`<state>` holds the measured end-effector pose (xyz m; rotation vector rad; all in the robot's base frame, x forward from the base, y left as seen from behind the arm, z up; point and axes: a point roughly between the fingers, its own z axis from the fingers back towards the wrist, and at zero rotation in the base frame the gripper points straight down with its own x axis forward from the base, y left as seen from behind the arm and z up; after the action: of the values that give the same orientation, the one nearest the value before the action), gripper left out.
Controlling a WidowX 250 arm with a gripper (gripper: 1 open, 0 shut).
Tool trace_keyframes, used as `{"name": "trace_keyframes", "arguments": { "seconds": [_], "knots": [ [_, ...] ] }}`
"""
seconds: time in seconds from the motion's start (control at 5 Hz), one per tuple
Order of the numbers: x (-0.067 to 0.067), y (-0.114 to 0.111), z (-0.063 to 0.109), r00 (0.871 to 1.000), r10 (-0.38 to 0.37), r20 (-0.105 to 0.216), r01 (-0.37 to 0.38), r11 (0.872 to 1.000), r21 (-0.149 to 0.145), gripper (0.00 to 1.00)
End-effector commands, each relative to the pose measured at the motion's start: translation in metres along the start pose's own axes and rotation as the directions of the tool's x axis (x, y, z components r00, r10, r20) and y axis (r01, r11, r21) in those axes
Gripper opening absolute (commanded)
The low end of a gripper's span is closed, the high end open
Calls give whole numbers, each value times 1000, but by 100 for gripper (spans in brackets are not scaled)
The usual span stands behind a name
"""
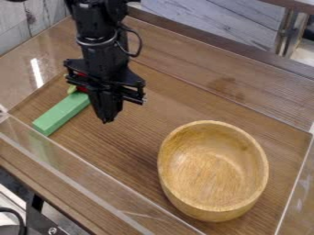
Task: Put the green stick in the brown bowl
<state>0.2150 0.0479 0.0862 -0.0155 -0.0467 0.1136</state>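
Observation:
The green stick [61, 112] lies flat on the wooden table, at the left, angled toward the front-left corner. My gripper [108, 116] points straight down just to the right of the stick's far end, its black fingers pressed together and shut on nothing. Its tips hang close over the table; I cannot tell whether they touch the stick. The brown bowl [216, 127] stands empty at the front right, well apart from both the gripper and the stick.
A low clear plastic wall [86, 174] runs along the front edge of the table, with another along the back [233, 57]. Bare wood-grain table top [185, 96] lies between the gripper and the bowl.

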Motion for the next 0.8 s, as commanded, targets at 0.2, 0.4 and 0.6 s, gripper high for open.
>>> {"name": "trace_keyframes", "arguments": {
  "seconds": [0.2, 0.4, 0.6],
  "knots": [
    [15, 9, 8, 999, -40, 26, 40, 999, 15, 0],
    [26, 18, 7, 998, -60, 15, 60, 998, 19, 100],
    [20, 28, -14, 996, -84, -11, 84, 996, 19, 100]
  ]
}}
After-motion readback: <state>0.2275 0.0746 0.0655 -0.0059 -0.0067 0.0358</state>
